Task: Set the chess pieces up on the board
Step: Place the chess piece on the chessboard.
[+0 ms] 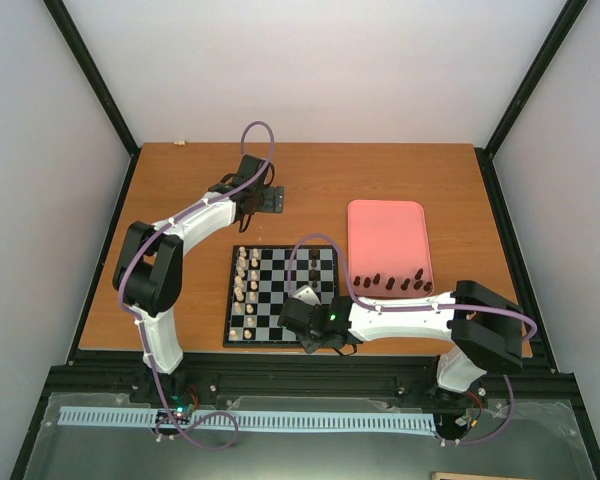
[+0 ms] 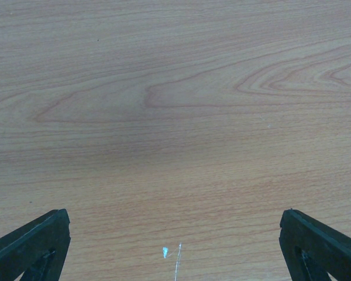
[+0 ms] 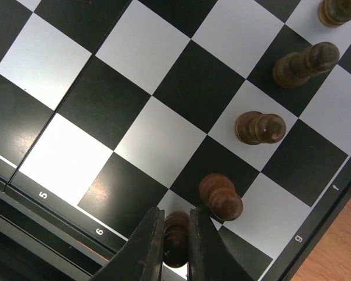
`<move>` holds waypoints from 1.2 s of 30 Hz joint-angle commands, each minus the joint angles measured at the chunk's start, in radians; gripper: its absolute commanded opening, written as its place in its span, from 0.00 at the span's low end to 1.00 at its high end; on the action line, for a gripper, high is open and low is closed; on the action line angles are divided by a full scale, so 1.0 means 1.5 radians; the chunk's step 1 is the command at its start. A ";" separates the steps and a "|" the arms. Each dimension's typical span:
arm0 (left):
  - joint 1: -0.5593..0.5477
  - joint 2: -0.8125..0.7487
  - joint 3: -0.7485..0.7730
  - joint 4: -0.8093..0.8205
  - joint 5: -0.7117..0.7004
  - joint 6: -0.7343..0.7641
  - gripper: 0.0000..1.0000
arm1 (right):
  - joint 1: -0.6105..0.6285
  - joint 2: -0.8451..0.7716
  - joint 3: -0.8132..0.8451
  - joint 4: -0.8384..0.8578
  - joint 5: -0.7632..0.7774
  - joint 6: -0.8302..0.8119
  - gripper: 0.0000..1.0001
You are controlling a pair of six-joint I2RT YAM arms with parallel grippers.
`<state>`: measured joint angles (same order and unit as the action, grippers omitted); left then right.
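Note:
The black-framed chessboard (image 1: 281, 294) lies at the front edge of the table. My right gripper (image 1: 313, 322) is over its near right corner. In the right wrist view my right gripper (image 3: 176, 246) is shut on a dark brown chess piece (image 3: 176, 237), held over a white square at the board's edge. Several other dark pieces stand close by, the nearest one (image 3: 220, 195) just right of my fingers. More dark pieces (image 1: 390, 282) lie in the pink tray. My left gripper (image 1: 257, 196) is open over bare wood behind the board; its fingertips (image 2: 41, 240) show wide apart.
The pink tray (image 1: 387, 245) lies right of the board. Pale cream pieces (image 1: 245, 280) stand in the board's left columns. The dark fingers of my left gripper are above the table. Black frame rails edge the table.

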<state>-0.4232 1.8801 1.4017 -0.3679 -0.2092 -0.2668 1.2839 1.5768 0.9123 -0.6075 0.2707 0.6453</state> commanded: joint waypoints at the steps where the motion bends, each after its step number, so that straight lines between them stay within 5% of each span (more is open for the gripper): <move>1: 0.003 -0.007 0.021 -0.005 -0.004 -0.010 1.00 | 0.007 -0.003 -0.014 0.006 -0.009 0.011 0.07; 36: 0.003 -0.004 0.022 -0.006 -0.002 -0.011 1.00 | 0.023 -0.010 -0.017 -0.016 0.013 0.022 0.15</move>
<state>-0.4232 1.8801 1.4017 -0.3679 -0.2092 -0.2672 1.3052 1.5753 0.9070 -0.6090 0.2768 0.6598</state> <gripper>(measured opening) 0.998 0.154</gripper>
